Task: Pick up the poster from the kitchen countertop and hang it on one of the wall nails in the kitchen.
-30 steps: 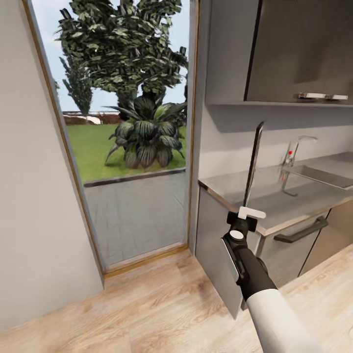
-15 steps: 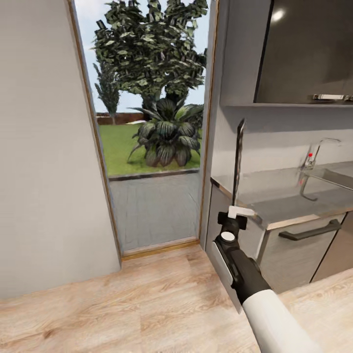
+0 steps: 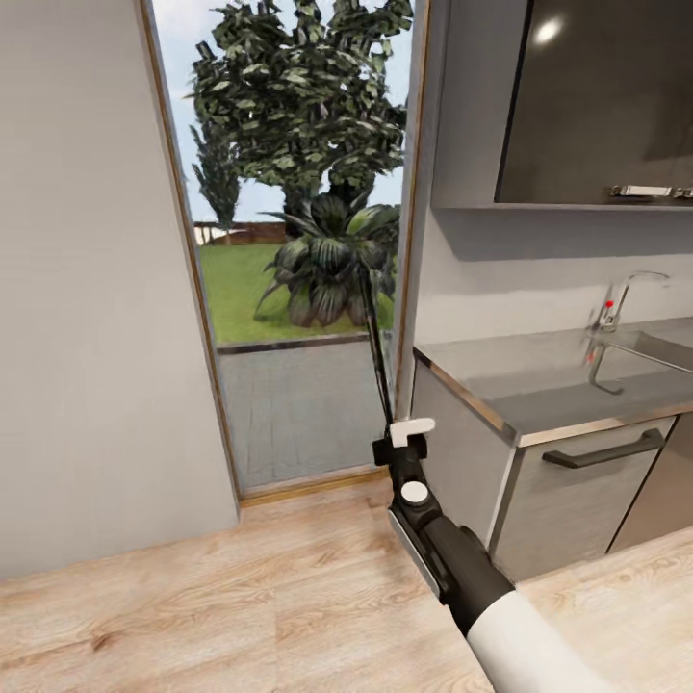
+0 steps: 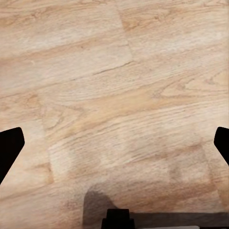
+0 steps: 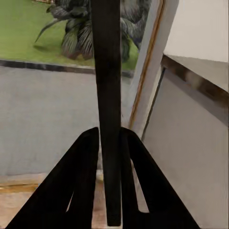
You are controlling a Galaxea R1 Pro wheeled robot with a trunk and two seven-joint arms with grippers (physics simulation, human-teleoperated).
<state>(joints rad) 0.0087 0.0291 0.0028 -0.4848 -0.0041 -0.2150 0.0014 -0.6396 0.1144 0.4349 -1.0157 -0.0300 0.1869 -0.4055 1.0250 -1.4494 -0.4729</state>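
My right gripper (image 3: 402,430) is shut on the lower edge of the poster (image 3: 376,356), which stands upright and edge-on as a thin dark strip in front of the open doorway, just left of the kitchen countertop (image 3: 539,380). In the right wrist view both black fingers (image 5: 83,176) clamp the poster's dark edge (image 5: 107,86). The left gripper (image 4: 114,145) hangs open over the wooden floor, its fingertips (image 4: 9,150) far apart with nothing between them. The wall nails are out of view.
A tall doorway (image 3: 298,289) opens onto a garden with plants. A plain grey wall (image 3: 87,289) stands to its left. The counter carries a sink with a tap (image 3: 626,294); a dark upper cabinet (image 3: 597,96) hangs above, and a drawer handle (image 3: 602,450) juts out below.
The right arm has swung left with the poster, from in front of the counter's end to in front of the doorway. The head view turned left earlier, then held nearly still.
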